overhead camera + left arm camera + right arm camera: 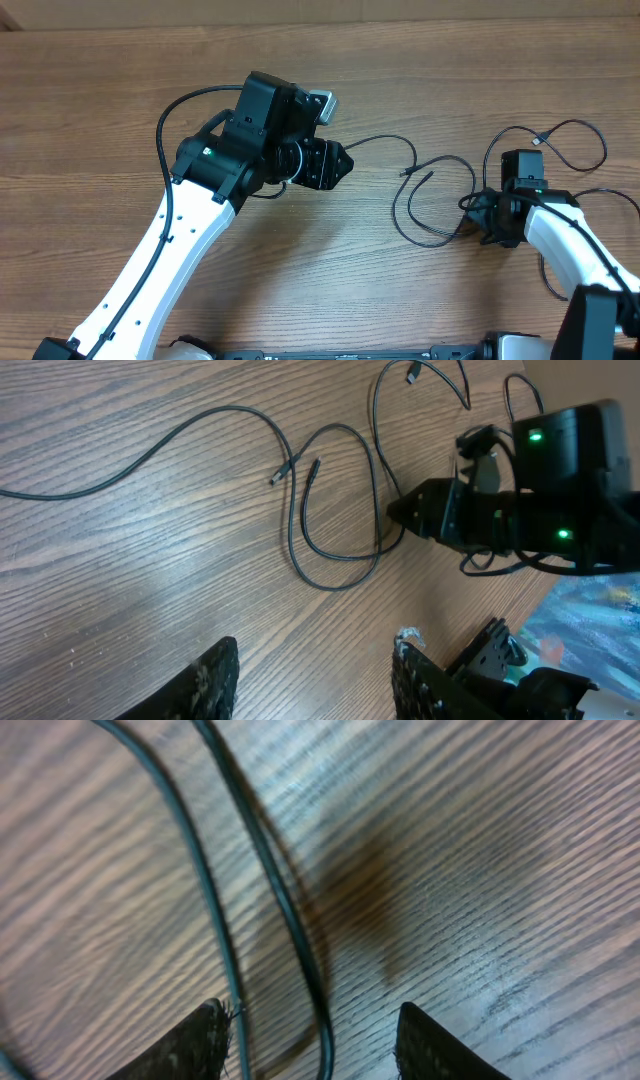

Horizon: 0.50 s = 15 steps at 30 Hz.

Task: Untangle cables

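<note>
Right pincer [310, 1042] sits low over the tabletop [480, 870], spread, with one strand of the cables [281, 890] between its fingers and a second against the edge of one finger; nothing is pinched. My left pincer [315, 670] hangs spread and empty, well apart from the loops. I judge I should take one strand only: shift until a single cord lies between the pads, close gently, then lift slowly, watching for drag.

Cables [335, 587] are plain black, table [300, 300] is brown streaky woodgrain, arms [170, 260] white and black with tiny green lights [537, 435].
</note>
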Each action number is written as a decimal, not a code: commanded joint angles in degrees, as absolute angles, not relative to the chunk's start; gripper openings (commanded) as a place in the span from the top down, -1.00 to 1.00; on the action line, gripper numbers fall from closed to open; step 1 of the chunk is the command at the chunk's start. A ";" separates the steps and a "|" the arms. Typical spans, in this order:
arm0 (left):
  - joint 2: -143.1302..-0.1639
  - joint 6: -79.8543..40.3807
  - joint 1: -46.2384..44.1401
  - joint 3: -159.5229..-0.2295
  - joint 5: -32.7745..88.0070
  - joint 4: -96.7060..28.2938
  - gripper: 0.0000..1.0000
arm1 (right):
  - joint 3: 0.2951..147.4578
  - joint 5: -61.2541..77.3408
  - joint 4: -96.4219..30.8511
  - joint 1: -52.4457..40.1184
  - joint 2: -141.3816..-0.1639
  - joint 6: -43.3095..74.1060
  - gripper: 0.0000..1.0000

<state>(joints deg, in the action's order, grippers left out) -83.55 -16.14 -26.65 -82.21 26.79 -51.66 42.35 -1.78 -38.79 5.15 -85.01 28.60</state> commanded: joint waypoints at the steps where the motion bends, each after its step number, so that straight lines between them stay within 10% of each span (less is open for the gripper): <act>1: -83.57 -16.29 -27.07 -82.21 26.98 -51.66 0.02 | 41.93 -2.92 -38.17 4.89 -87.70 28.18 -0.04; 2: -83.57 -16.29 -27.07 -82.21 26.96 -51.66 0.03 | 41.93 -2.94 -37.93 4.89 -88.27 28.14 0.02; 4: -83.57 -16.29 -27.07 -82.21 26.83 -51.66 0.02 | 41.93 -2.94 -37.41 4.89 -89.06 27.77 0.92; 15: -83.57 -16.10 -27.05 -82.21 26.35 -52.03 0.01 | 46.24 1.72 -33.28 4.95 -89.25 27.75 0.93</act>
<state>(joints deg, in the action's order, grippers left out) -83.55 -16.14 -26.65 -82.21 26.76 -51.88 42.63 -1.23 -33.74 5.15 -88.79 28.10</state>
